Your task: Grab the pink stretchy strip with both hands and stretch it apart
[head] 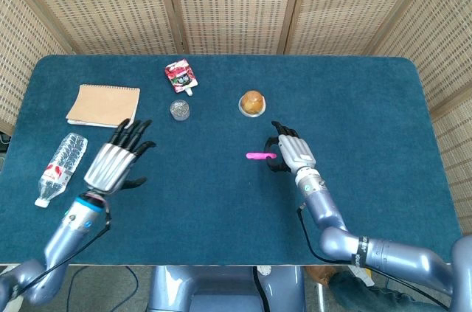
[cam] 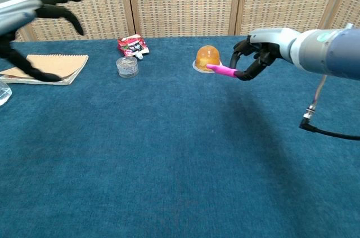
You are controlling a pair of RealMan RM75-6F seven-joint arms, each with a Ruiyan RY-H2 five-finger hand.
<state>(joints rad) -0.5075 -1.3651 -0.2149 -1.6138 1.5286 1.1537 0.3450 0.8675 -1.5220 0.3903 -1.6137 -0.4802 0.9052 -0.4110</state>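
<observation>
The right hand (head: 289, 153) pinches one end of the pink strip (head: 258, 156) and holds it up in the air above the blue table (head: 221, 201). The strip lies flat like a little stick. Its long side runs left to right, and its free end points toward the left hand (head: 118, 161). The left hand holds nothing, and its fingers are spread wide apart. It is well apart from the strip.
</observation>
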